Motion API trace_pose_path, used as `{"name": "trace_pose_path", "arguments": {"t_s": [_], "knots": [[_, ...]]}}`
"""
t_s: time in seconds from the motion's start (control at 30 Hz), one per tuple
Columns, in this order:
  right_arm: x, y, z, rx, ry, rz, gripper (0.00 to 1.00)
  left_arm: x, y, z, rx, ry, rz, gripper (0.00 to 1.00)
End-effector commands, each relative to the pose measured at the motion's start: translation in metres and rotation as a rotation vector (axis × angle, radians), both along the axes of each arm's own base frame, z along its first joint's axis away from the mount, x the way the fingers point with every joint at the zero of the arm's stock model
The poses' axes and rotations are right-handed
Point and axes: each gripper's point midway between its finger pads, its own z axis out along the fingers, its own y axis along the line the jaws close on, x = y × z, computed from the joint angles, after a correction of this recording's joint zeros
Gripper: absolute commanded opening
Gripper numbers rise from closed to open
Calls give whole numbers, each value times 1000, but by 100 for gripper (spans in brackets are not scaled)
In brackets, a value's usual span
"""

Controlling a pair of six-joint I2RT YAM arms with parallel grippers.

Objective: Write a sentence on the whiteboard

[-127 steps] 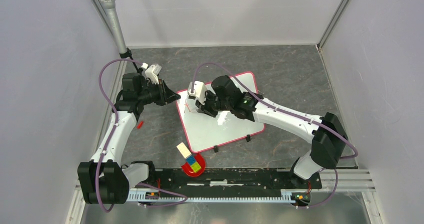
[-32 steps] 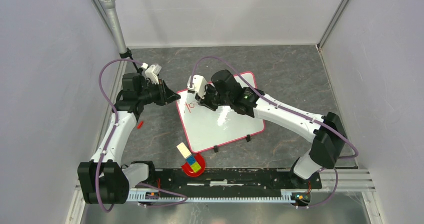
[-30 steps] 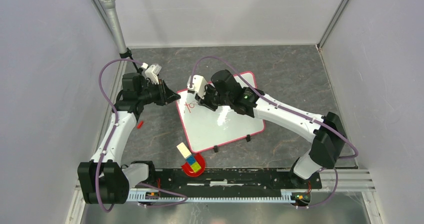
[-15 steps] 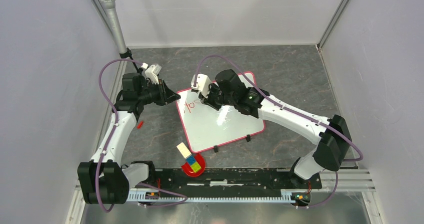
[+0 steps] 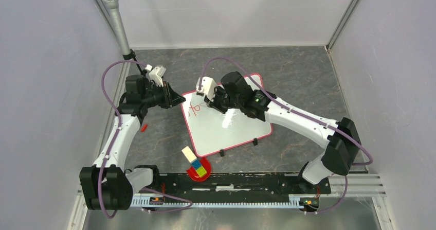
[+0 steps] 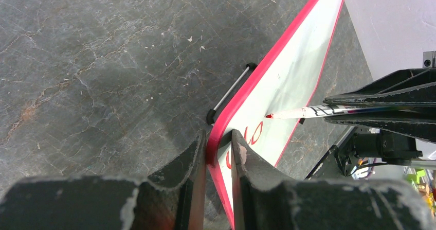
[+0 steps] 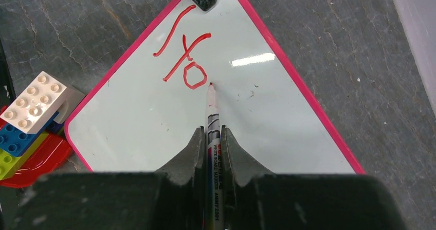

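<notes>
**Two hands busy, one board, three red marks**

One flat, glossy white rectangular whiteboard (image 5: 226, 127) with rounded corners and a thin red-pink border lies turned like a diamond in the middle of the dark, veined stone-look counter (image 5: 298, 81). I count two small black clips (image 5: 222, 152) on its near edge. My left hand (image 6: 218, 137) is clamped on the board's border at the left corner, with one black finger on each side of the rim. My right hand (image 7: 212, 132) is closed around one slim white cylindrical whiteboard marker (image 7: 212, 117) with a red tip. The tip points at the board just beside the writing; I cannot tell whether it touches. The writing (image 7: 187, 60) comes to three red marks: a slanted stroke, a crossed stroke and a small closed loop. Near the board's near corner sits one stack of studded plastic bricks (image 5: 194, 163), white on top, then blue, yellow and green. It rests on a round red dish (image 5: 200, 174).
</notes>
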Motion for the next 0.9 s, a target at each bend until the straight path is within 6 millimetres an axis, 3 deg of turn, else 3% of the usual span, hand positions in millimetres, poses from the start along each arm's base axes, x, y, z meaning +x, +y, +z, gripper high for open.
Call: {"name": "trace_pose_path", "arguments": {"t_s": [0.0, 0.6, 0.87], "knots": [[8, 2, 0, -9, -27, -9, 0, -2, 1, 4, 33, -46, -20, 7], [32, -9, 18, -6, -71, -79, 0, -1, 1, 3, 33, -41, -19, 7], [25, -10, 11, -14, -41, -56, 0, 0, 1, 3, 33, -42, -20, 7]]}}
